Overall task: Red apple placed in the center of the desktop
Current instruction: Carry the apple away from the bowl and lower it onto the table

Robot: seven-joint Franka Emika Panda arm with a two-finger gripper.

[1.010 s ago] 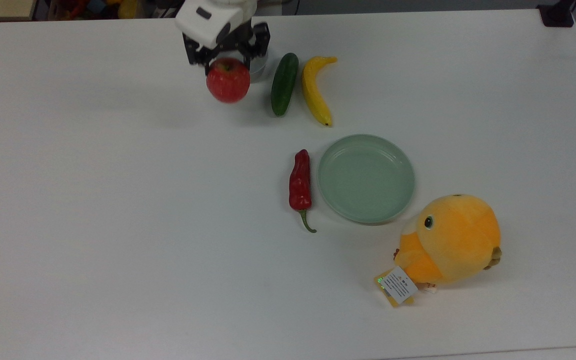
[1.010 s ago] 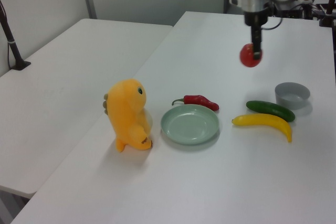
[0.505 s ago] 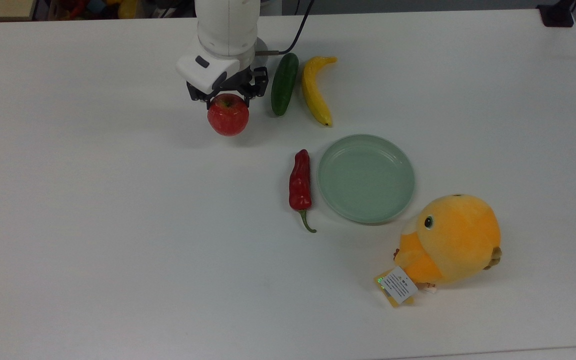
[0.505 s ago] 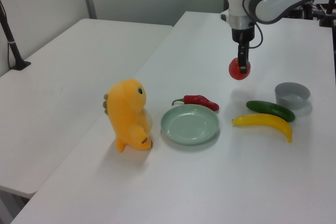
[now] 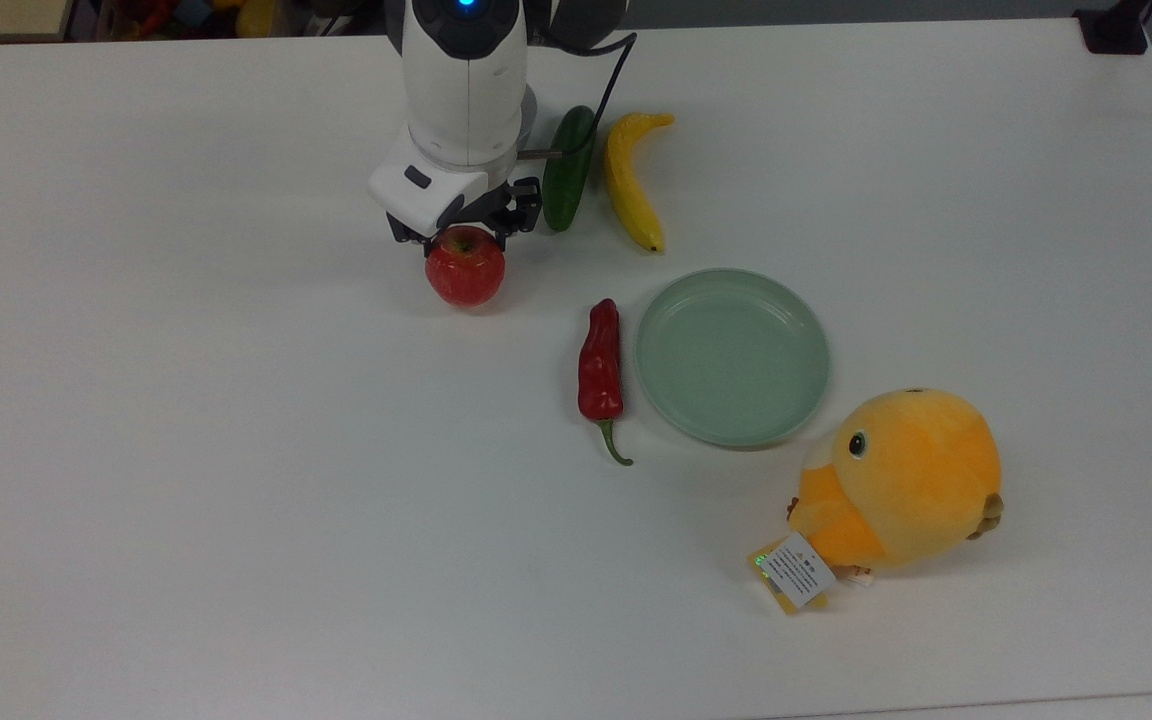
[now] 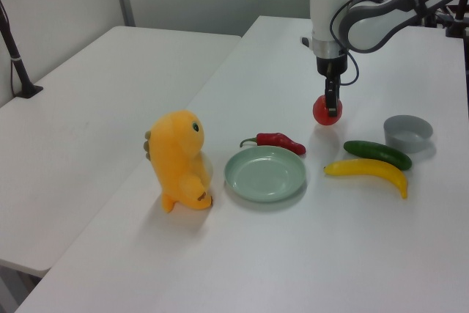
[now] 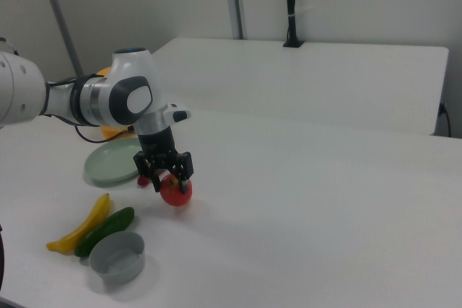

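Your end effector (image 5: 466, 232) is clamped on the red apple (image 5: 465, 268) from above, fingers pressed to its upper shoulders on either side of the stem dimple; the apple hangs low, at or just off the white tabletop (image 5: 236, 450), and in the right view a shadow sits tight beneath it, so I cannot tell whether it is touching yet.

Judge the spot before you let go; in the top view the apple sits a little toward the top view's top and left of the tabletop's middle, so if you want a true centre, carry it slightly toward the top view's bottom and right first; go low and slowly.

Lower straight down until the apple bears on the surface; a round, glossy fruit will roll if dropped from any height or released while moving sideways; stop all lateral motion, part the fingers evenly, then lift vertically so neither finger nudges it.

Mind the neighbours: the red chili pepper (image 5: 600, 365) lies near, to the top view's lower right of the apple, with the pale-green plate (image 5: 732, 356) just beside it; the cucumber (image 5: 568, 175) and banana (image 5: 630, 182) lie close to the arm's wrist; the grey bowl (image 6: 407, 133) stands beyond them in the left view; the orange plush toy (image 5: 896, 482) is well apart.
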